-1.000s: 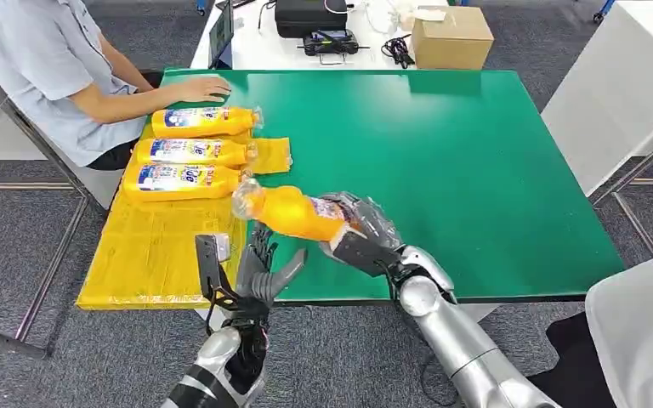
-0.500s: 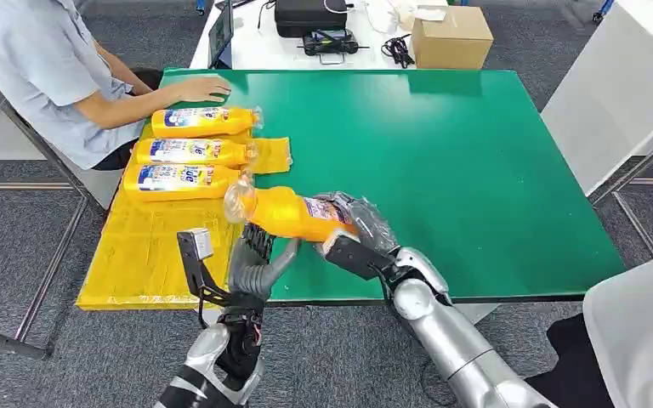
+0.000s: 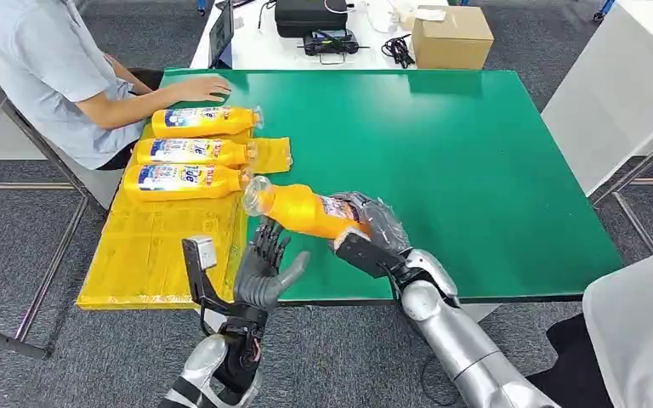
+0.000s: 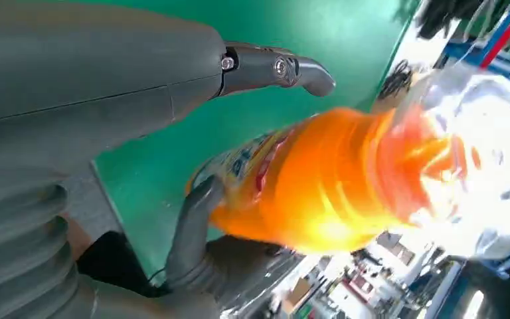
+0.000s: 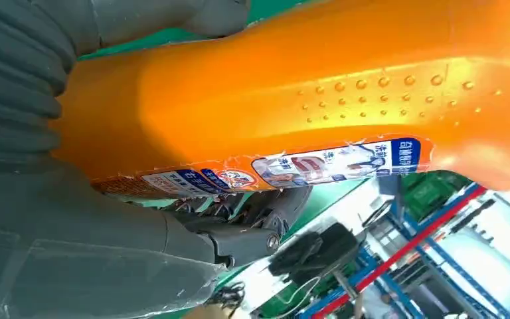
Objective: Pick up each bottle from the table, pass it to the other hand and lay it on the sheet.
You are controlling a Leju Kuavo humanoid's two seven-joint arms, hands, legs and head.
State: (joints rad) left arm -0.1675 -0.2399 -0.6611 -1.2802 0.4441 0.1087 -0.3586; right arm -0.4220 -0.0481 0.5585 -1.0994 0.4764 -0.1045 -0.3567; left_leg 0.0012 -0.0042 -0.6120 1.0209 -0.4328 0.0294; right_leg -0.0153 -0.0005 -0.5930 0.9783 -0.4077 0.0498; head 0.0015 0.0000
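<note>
Handover is closing in: the right robot hand grips the orange bottle at lower centre, above the green bench, shifted slightly rightward, while the empty left robot hand has spread beneath its neck.

Lab or office test area: grey carpet floor, green worktop, white desks, cardboard box, cables.

My right hand is wrapped around the base of the orange plastic bottle, its silver arm angling in from the lower right. My left hand is raised just beneath the bottle's neck, fingers spread, thumb out, holding nothing.
</note>
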